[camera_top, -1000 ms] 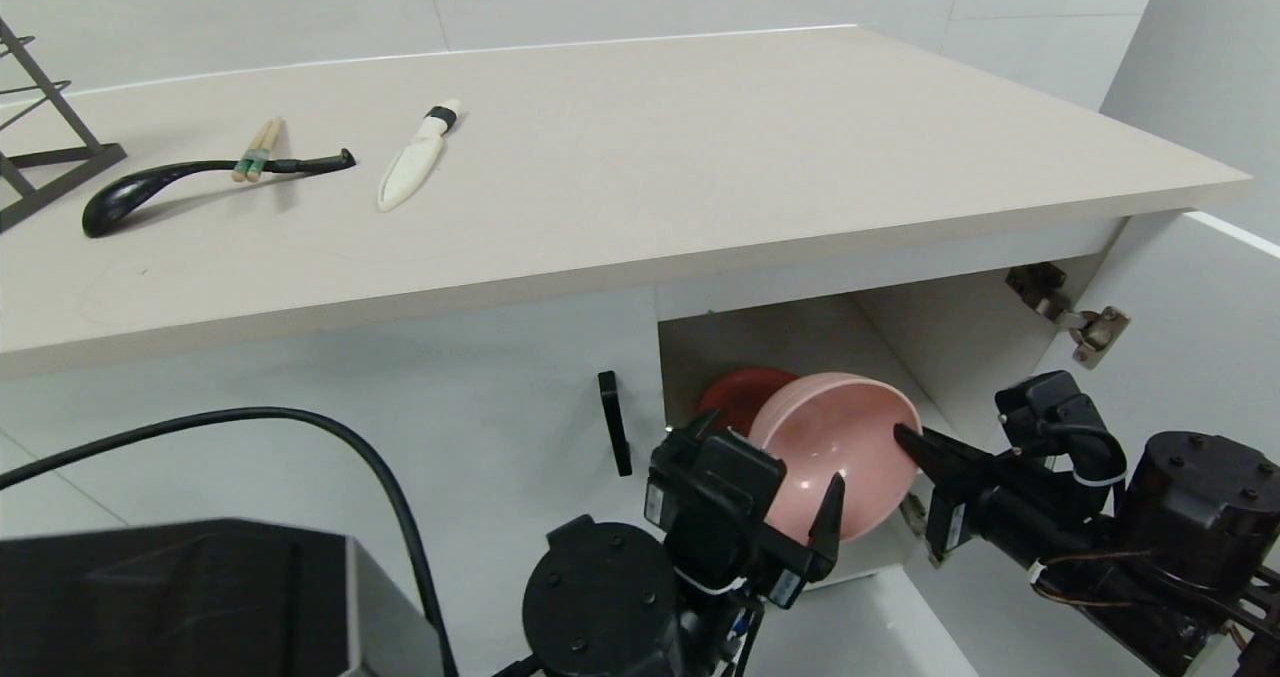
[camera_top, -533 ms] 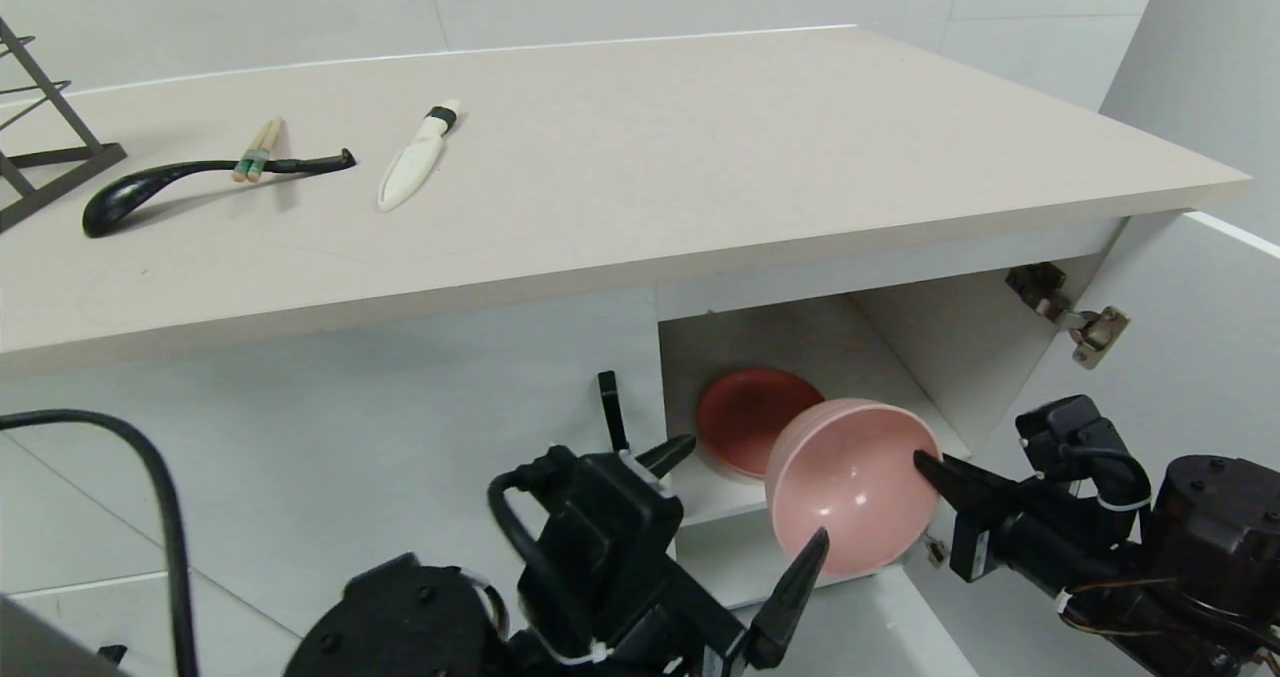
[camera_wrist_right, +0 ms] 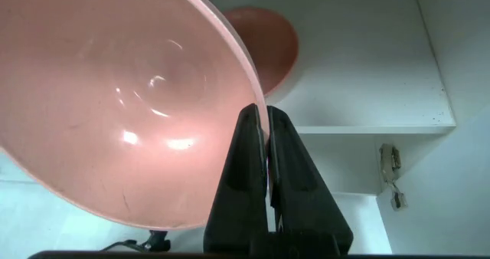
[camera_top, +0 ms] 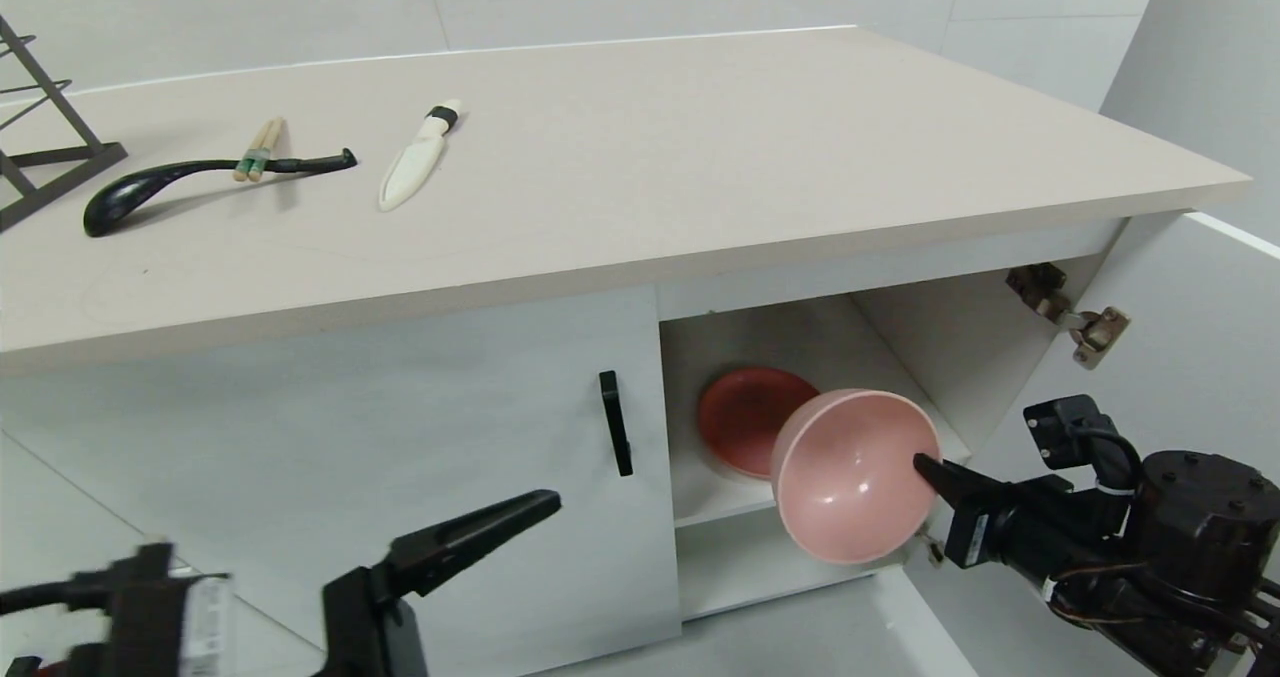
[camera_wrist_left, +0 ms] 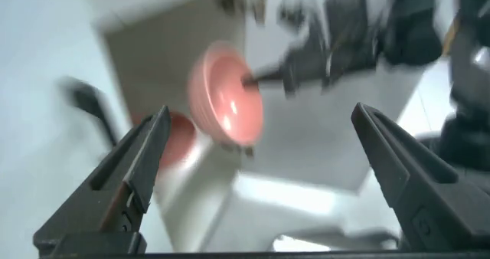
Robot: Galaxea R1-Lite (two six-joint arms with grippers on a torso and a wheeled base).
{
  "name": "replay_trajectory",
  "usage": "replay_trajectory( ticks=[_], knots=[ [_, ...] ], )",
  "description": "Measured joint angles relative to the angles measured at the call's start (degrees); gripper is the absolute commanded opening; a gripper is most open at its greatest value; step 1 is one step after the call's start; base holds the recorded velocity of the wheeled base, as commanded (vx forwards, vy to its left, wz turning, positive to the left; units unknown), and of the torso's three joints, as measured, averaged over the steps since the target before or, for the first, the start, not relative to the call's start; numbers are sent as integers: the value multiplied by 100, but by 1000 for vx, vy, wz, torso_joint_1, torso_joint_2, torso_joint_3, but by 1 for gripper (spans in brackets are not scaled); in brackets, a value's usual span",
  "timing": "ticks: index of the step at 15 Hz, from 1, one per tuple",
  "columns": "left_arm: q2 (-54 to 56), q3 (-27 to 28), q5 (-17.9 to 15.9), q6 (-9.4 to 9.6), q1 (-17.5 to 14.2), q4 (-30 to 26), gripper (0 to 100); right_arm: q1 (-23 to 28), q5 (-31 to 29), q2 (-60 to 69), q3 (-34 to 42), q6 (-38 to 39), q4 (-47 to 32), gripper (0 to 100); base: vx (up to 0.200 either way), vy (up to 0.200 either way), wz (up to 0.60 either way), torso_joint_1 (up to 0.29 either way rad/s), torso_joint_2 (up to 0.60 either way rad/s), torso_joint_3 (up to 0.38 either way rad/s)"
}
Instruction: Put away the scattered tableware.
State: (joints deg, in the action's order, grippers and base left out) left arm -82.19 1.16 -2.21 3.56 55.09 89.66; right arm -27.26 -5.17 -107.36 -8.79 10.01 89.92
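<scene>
My right gripper (camera_top: 925, 467) is shut on the rim of a pink bowl (camera_top: 850, 477), holding it tipped on its side in front of the open cabinet (camera_top: 900, 337). In the right wrist view the fingers (camera_wrist_right: 249, 159) clamp the bowl's (camera_wrist_right: 130, 113) edge. A red dish (camera_top: 750, 422) lies on the cabinet's shelf just behind the bowl. My left gripper (camera_top: 450, 557) hangs open and empty at the lower left, well away from the bowl (camera_wrist_left: 226, 98). On the counter lie a black ladle (camera_top: 200, 182), chopsticks (camera_top: 258, 149) and a white sheathed knife (camera_top: 418, 154).
The left cabinet door with a black handle (camera_top: 613, 422) is closed. The right door (camera_top: 1180, 357) stands swung open beside my right arm. A dark wire rack (camera_top: 50, 147) sits at the counter's far left.
My left gripper has drawn back from beside the bowl to the lower left. The right gripper keeps its hold; the bowl has sunk slightly and tipped further onto its side.
</scene>
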Motion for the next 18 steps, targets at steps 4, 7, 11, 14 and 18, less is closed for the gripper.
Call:
replay_trajectory(
  ticks=[4, 7, 11, 14, 18],
  knots=[
    [1460, -102, -224, 350, -625, -1092, 100, 61, 405, -261, -184, 15, 2, 0, 0, 0, 0, 0, 0, 0],
    [2610, -116, -822, 580, -1701, -2397, 100, 199, 834, -391, -521, -7, 7, 0, 0, 0, 0, 0, 0, 0],
    [4118, -106, -1224, 607, -3307, -4234, 100, 489, 1025, -859, -898, -22, 2, 0, 0, 0, 0, 0, 0, 0],
    [5275, -111, -1295, 590, -4151, -5520, 100, 573, 1083, -1080, -1353, -27, -176, 0, 0, 0, 0, 0, 0, 0],
    [6276, -116, -1301, 306, -4846, -6451, 100, 584, 1086, -1150, -2122, -38, -1035, 0, 0, 0, 0, 0, 0, 0]
  ],
)
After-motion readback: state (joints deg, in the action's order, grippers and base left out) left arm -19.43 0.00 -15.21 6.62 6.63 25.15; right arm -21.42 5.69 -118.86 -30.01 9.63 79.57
